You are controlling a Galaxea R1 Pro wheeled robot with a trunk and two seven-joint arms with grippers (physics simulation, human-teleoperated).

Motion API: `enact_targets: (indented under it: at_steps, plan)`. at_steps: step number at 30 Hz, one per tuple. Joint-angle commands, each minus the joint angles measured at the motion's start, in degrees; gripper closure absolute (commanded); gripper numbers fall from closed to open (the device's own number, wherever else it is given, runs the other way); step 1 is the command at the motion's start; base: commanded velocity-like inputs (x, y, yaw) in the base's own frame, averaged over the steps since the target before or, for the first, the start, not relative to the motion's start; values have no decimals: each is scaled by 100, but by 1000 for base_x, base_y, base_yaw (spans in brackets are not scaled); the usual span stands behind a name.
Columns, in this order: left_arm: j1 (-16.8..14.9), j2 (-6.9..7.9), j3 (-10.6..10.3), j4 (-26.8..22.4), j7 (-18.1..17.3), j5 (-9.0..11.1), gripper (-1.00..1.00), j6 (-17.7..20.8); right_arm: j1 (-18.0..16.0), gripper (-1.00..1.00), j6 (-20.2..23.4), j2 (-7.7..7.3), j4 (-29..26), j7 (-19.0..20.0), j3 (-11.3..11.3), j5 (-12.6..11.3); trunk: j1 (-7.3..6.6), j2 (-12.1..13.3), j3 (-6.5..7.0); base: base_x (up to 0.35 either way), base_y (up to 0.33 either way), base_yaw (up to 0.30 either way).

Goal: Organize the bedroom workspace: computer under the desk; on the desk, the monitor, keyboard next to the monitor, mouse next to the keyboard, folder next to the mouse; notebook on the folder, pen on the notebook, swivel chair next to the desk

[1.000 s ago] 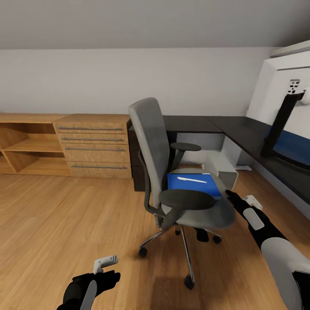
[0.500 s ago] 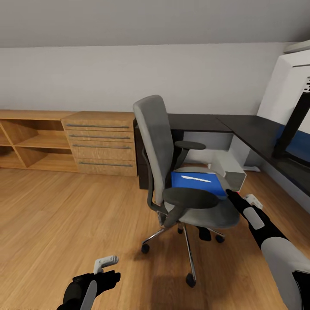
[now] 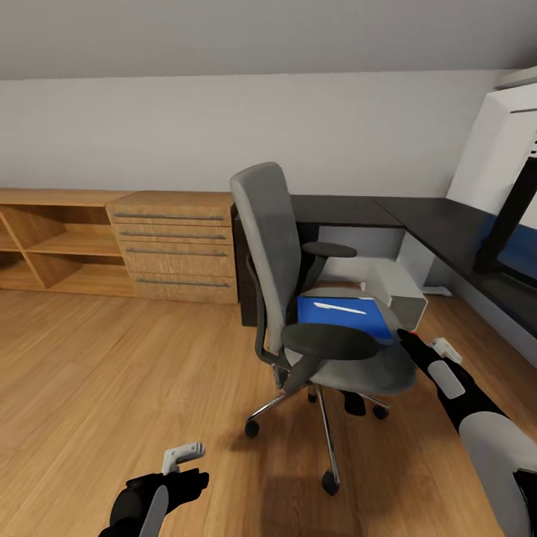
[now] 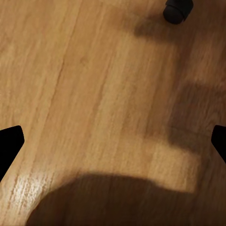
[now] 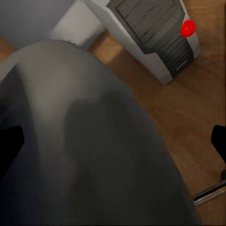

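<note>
Lower left of frame, left end effector point(image 3: 181, 453) hangs spread above the floor point(image 3: 112, 373). Right end effector point(image 3: 426, 346), also spread, has edged rightward off the swivel chair point(image 3: 313, 298) seat. Folder point(image 3: 341, 318) remains there; counter point(image 3: 418, 224) behind.

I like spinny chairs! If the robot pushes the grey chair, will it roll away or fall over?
Probably roll. The swivel chair stands on castors on a smooth wood floor, so a push should send it gliding and maybe turning. Its legs spread wide, so tipping seems unlikely. The blue folder and the white pen lie loose on the seat and might slide.
</note>
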Motion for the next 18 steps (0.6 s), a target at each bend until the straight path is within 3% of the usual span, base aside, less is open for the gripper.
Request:
enact_targets:
  at_steps: [1, 4, 11, 18]
  plan:
    - [-3, -4, 6, -4, 43, 61, -100, 24, 0, -100, 32, -88, -11, -15, -32, -45, -1, -2, -6, 0, 0, 2]
    - [-4, -4, 2, 0, 43, 61, -100, 26, 1, -100, 33, -197, -11, -15, -120, -46, -1, -2, -6, 0, 0, 1]
    - [-4, -4, 0, 3, 43, 61, -100, 27, 3, -100, 30, -291, -11, -15, -351, -43, -1, -2, -6, 0, 0, 0]
    - [-3, -4, 0, 3, 43, 61, -100, 27, 3, -100, 16, -362, -11, -19, -400, -40, -1, -2, -6, 0, 0, 0]
